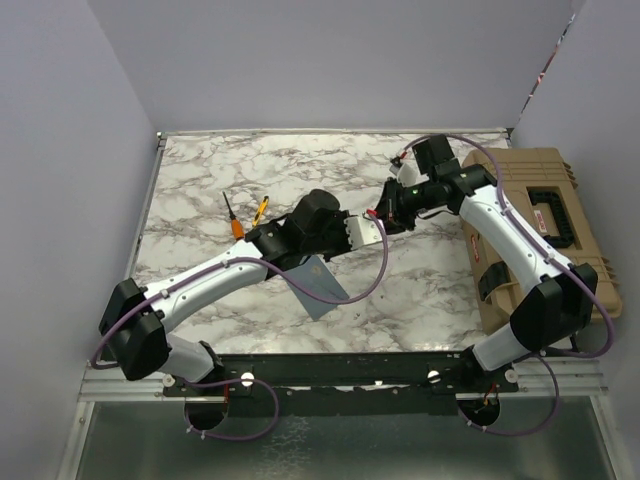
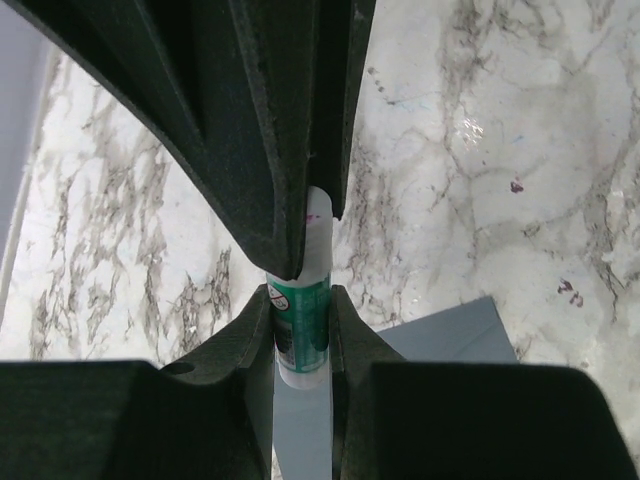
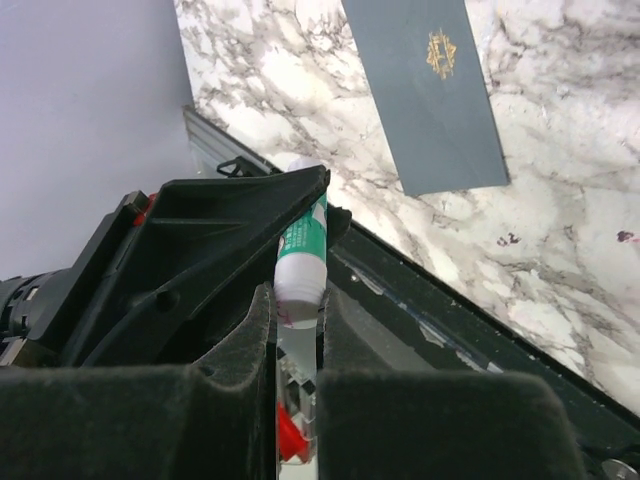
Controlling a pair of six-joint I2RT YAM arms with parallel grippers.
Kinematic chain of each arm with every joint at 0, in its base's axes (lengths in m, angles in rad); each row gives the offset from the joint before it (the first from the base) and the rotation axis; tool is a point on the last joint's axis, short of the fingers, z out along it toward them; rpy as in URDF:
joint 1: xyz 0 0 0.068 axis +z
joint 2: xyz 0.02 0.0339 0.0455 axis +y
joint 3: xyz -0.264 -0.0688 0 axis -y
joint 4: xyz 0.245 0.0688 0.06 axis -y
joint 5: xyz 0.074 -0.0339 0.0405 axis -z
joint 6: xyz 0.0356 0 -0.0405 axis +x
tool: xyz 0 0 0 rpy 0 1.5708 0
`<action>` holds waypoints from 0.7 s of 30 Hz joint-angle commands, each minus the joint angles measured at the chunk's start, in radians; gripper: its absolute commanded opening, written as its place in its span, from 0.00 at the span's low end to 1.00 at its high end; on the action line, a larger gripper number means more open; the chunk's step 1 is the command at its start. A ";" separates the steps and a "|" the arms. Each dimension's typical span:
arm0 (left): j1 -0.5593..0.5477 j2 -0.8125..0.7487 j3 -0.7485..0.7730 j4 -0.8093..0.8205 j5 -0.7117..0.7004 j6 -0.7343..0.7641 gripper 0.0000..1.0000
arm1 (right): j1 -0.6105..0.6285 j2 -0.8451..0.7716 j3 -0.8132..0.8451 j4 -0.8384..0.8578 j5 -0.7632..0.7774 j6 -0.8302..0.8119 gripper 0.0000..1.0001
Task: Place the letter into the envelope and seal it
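The grey-blue envelope (image 1: 322, 284) lies flat on the marble table under my left arm. In the right wrist view it (image 3: 430, 100) shows a small gold mark, and in the left wrist view a part of it (image 2: 450, 335) shows below my fingers. The cream letter is not in view. A green-and-white glue stick (image 2: 300, 320) is held in the air between both grippers. My left gripper (image 2: 300, 300) is shut on its green body. My right gripper (image 3: 298, 300) is shut on its white end (image 3: 300, 285). The two grippers meet tip to tip (image 1: 375, 222) above the table's middle.
A tan hard case (image 1: 540, 230) stands along the table's right edge. Two small orange and yellow tools (image 1: 233, 215) lie at the left middle. A black rail (image 1: 330, 368) runs along the near edge. Walls close in the left, back and right.
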 commanded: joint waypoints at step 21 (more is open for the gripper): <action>-0.034 -0.285 -0.384 0.559 0.004 -0.571 0.00 | 0.055 -0.138 0.145 0.106 0.082 -0.198 0.66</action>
